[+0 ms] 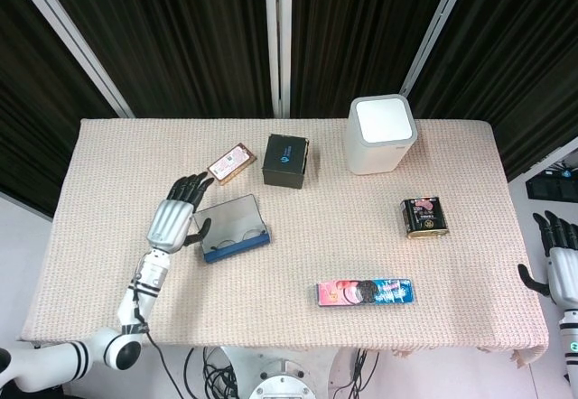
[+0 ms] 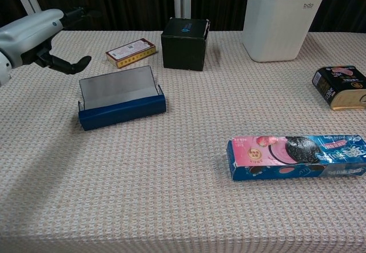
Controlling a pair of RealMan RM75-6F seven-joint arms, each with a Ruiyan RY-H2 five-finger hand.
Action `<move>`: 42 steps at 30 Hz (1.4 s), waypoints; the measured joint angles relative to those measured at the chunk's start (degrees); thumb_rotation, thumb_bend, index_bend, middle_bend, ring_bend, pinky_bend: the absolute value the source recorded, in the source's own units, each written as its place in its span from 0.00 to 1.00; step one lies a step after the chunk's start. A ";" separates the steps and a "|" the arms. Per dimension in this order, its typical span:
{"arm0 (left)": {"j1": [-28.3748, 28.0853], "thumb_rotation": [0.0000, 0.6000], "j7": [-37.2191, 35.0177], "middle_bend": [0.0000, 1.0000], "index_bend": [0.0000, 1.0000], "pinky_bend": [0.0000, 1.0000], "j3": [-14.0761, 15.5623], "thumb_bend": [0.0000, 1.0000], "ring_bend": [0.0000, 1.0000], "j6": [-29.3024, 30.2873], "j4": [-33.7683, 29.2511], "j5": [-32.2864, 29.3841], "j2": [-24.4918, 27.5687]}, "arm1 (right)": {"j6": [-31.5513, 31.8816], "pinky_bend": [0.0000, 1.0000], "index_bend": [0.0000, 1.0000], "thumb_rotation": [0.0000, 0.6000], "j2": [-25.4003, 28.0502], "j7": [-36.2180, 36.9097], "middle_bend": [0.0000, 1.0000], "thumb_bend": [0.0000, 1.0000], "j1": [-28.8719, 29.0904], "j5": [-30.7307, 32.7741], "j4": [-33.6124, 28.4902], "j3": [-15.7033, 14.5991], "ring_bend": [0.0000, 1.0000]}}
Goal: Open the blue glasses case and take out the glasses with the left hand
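The blue glasses case (image 1: 233,229) (image 2: 120,102) lies left of the table's centre with its lid standing up, grey inside facing the front. In the head view faint outlines of glasses show inside the case. My left hand (image 1: 176,215) (image 2: 35,38) hovers just left of the lid with fingers spread, holding nothing. My right hand (image 1: 556,262) hangs off the table's right edge, fingers apart and empty.
A small red-brown box (image 1: 232,163) and a black box (image 1: 286,161) stand behind the case. A white bin (image 1: 380,134) is at the back, a dark tin (image 1: 424,217) at the right, a cookie pack (image 1: 364,292) near the front edge.
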 measured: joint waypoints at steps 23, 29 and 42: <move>-0.96 0.93 5.70 0.06 0.24 0.11 8.99 0.29 0.00 -8.84 -1.40 13.92 7.50 | 0.09 0.00 0.00 1.00 0.77 -1.51 0.00 0.27 0.15 -0.03 -1.76 -0.05 0.00; -0.78 0.75 10.76 0.05 0.26 0.09 8.12 0.29 0.00 -15.21 -5.59 4.82 9.79 | -0.18 0.00 0.00 1.00 0.45 -1.20 0.00 0.27 0.30 -0.17 -1.32 -0.16 0.00; -1.40 0.71 11.36 0.03 0.34 0.09 8.15 0.29 0.00 -21.33 -15.28 0.06 14.35 | -0.07 0.00 0.00 1.00 0.38 -1.17 0.00 0.27 0.29 -0.13 -1.31 -0.15 0.00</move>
